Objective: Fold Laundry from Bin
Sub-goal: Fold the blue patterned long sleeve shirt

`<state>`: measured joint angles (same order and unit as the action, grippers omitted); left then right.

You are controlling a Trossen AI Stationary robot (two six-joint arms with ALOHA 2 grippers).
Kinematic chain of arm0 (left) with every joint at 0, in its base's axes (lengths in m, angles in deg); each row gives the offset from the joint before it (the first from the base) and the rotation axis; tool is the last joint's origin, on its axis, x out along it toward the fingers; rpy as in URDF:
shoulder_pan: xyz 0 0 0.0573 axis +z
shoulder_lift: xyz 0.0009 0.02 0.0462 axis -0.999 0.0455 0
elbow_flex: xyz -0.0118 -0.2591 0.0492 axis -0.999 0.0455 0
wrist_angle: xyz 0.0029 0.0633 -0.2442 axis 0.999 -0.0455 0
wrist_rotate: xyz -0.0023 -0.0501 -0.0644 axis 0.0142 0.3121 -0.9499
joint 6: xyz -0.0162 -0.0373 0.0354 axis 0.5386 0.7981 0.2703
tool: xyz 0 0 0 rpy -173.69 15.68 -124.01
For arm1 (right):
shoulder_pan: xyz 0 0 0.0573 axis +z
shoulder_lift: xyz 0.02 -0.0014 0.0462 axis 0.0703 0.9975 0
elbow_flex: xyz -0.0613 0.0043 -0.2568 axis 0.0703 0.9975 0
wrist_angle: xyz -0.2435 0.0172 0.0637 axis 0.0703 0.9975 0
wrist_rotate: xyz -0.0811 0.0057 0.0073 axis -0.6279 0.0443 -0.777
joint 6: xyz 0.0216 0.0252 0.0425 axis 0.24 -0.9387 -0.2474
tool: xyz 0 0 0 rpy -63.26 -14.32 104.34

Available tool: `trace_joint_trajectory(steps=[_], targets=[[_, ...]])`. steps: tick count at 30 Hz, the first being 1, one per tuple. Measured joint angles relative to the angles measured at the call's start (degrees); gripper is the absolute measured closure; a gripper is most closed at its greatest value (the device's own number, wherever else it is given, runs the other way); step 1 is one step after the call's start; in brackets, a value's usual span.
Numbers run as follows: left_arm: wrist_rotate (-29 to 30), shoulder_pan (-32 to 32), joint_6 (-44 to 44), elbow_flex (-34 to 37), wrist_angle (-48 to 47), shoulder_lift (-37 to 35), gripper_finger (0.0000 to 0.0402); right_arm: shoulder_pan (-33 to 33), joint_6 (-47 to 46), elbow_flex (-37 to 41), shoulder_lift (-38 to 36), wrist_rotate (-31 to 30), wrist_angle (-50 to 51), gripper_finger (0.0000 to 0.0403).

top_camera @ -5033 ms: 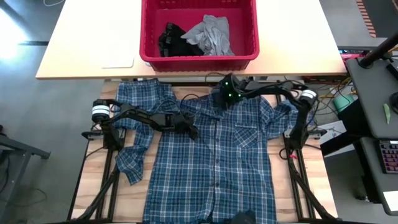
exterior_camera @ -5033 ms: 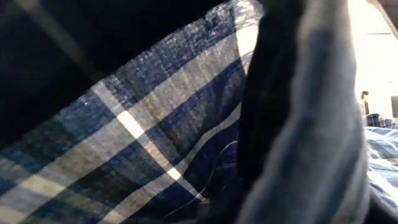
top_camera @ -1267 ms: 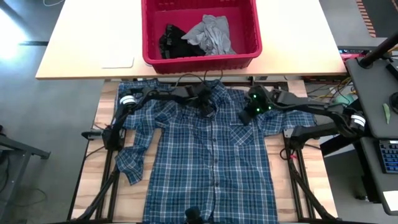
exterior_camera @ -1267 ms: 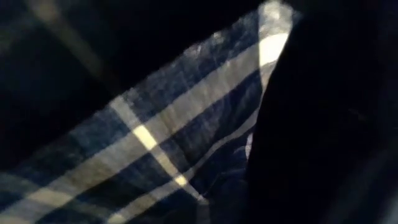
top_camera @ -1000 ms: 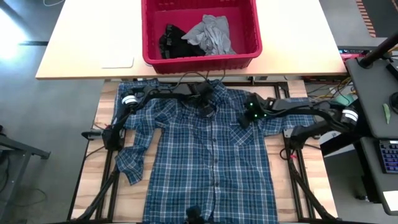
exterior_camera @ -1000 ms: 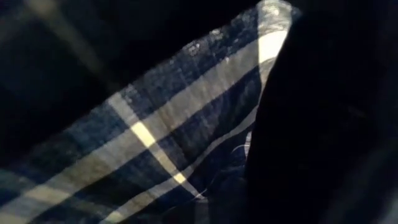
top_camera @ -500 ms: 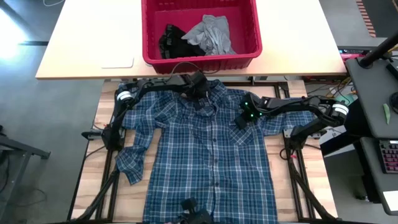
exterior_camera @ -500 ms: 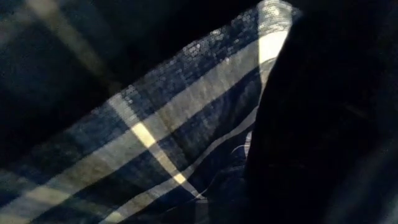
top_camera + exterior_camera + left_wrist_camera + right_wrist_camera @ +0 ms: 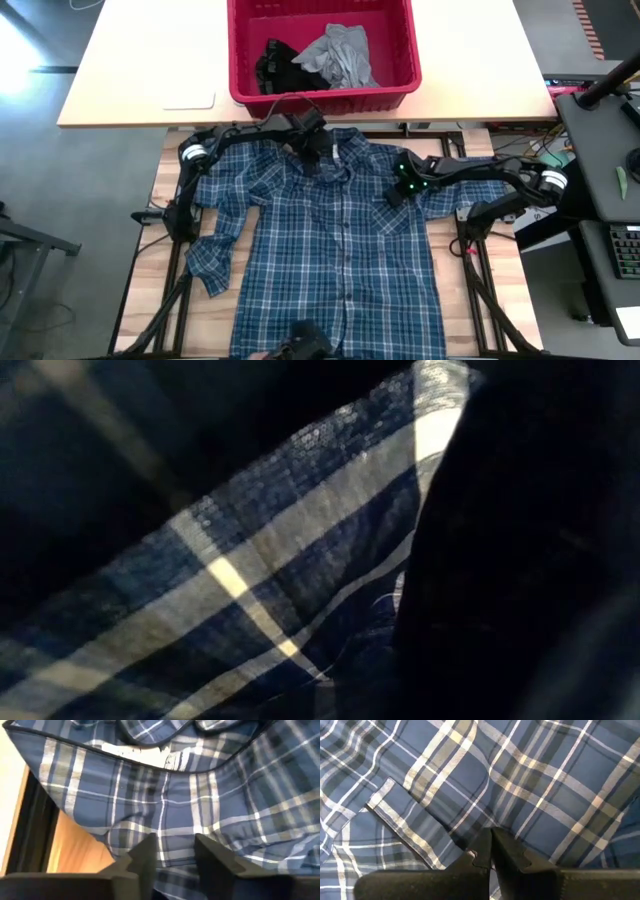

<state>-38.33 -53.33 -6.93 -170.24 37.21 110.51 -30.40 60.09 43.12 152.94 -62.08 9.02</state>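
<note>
We see the plaid shirt (image 9: 335, 250) spread flat, front up, across the wooden desk (image 9: 212, 318), its collar toward the red bin (image 9: 320, 95). One sleeve lies bent down along the shirt's side on the left arm's half of the desk, its cuff on the bare wood.

The left end effector (image 9: 318, 152) sits at the collar, just beside the bin's near wall. In the left wrist view its 2 fingers (image 9: 145, 857) stand a little apart over the cloth (image 9: 200, 810) below the collar band, and we cannot see fabric pinched between them.

The right end effector (image 9: 393, 193) rests on the shirt near the chest pocket. In the right wrist view its fingers (image 9: 485, 847) are pressed together; a small fold of plaid (image 9: 530, 780) may be caught at the tips, though we cannot tell for sure.

The bin stands on the pale desk (image 9: 130, 70) beyond the wooden one. Inside it lie 2 more garments: a light grey T-shirt (image 9: 340, 55), crumpled, and a small black garment (image 9: 272, 62) touching it.

The low view shows only plaid cloth (image 9: 260, 600) hanging close to the camera, with a dark shape beside it.
</note>
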Motion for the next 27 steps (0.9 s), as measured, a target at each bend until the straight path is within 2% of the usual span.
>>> trace_joint_trajectory(steps=[4,7,9,11,14,16,21,22,27], targets=[[-0.43,-0.13,-3.05,-0.02,1.01,-0.04,0.0219,0.0,0.02,0.13,-1.76,-0.06,0.84,0.0394],[3.38,0.0,-8.72,0.3,0.53,0.37,0.0178,0.0,-0.03,0.15,-2.09,-0.05,0.66,0.0394],[6.21,0.36,-12.88,0.38,-0.24,1.42,0.0163,0.04,-0.26,0.15,-1.91,-0.03,0.64,0.0394],[6.68,0.69,-14.53,0.42,-0.24,2.54,0.0161,0.04,-0.28,0.14,-1.61,0.02,0.61,0.0394],[6.72,0.72,-13.79,0.33,-0.18,3.73,0.0187,0.04,-0.31,0.13,-1.55,0.1,0.98,0.0394],[6.5,0.7,-11.88,0.29,-0.2,4.19,0.0225,0.04,-0.33,0.13,-1.64,0.13,1.25,0.0394],[5.8,0.83,-4.93,0.29,-0.32,3.76,0.0372,0.04,0.53,0.15,-1.63,0.15,1.34,0.0394],[5.32,1.11,-3.19,0.06,-0.9,3.55,0.0385,0.04,0.82,0.29,-1.63,0.14,1.25,0.0394],[4.57,2.04,0.07,-2.65,-1.19,-0.07,0.0396,0.02,1.04,1.75,-1.79,0.9,0.54,0.0394]])
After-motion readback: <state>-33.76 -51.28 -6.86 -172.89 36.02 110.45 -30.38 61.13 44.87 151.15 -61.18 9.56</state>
